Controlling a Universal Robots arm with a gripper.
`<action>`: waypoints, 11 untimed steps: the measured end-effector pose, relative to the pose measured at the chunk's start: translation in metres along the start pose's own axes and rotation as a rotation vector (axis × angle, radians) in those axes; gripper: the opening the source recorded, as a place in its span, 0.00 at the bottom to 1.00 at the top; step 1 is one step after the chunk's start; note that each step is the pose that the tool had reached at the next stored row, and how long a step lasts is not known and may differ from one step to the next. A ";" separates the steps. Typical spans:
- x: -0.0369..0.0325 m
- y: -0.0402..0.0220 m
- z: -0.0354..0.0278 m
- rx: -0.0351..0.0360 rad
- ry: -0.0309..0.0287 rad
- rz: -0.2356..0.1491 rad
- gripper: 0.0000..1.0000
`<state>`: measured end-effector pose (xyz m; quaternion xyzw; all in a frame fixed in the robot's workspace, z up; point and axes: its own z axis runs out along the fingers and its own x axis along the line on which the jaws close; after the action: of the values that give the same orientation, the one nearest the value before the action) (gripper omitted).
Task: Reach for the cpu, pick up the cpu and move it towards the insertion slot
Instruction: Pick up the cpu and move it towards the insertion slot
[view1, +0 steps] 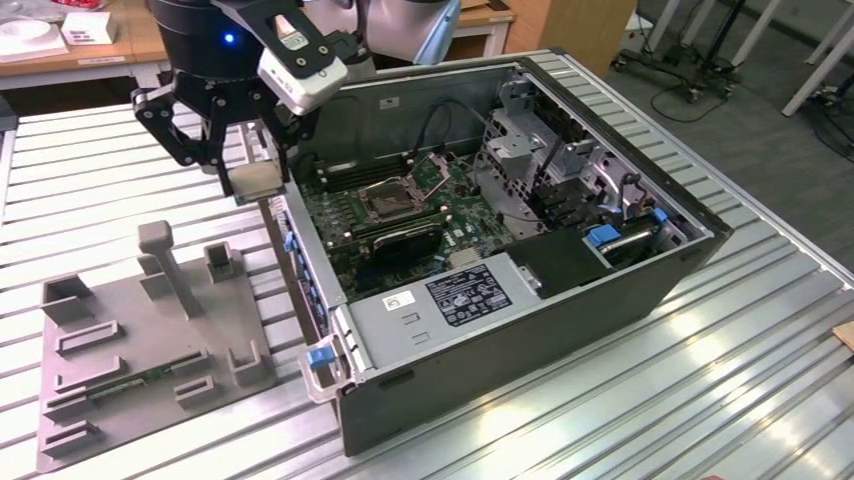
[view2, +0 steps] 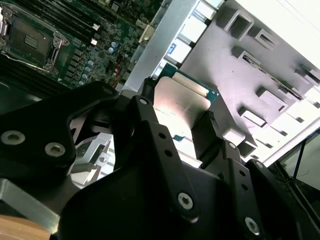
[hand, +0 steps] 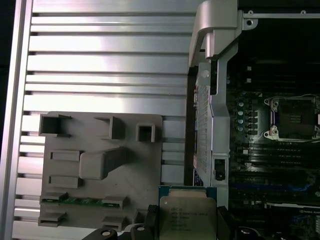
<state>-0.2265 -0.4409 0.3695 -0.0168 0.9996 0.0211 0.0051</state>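
Observation:
My gripper (view1: 254, 172) is shut on the cpu (view1: 255, 180), a flat pale square chip held in the air just outside the open computer case, above its left wall in the exterior view. In both wrist views the cpu (view2: 178, 105) (hand: 187, 212) sits clamped between the black fingers (view2: 210, 132), its silvery top and thin green edge showing. The insertion slot (view1: 390, 197), a square silver-framed socket with a dark centre, lies on the motherboard inside the case, to the exterior view's right of the gripper. It also appears as the slot (view2: 30, 40) (hand: 295, 117) in both wrist views.
A grey plastic fixture plate (view1: 140, 340) with raised blocks lies on the slatted metal table (view1: 80, 190) at the exterior view's left. The case (view1: 534, 330) holds a power supply, drive cages and cables. Long black memory slots run beside the socket.

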 end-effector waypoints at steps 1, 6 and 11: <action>-0.0007 0.0000 0.0000 0.0000 0.0001 0.000 0.54; -0.0044 -0.0001 0.0001 -0.0001 -0.0001 0.000 0.54; -0.0082 -0.0003 0.0001 0.0000 0.0000 0.000 0.54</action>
<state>-0.2183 -0.4409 0.3695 -0.0168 0.9996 0.0211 0.0051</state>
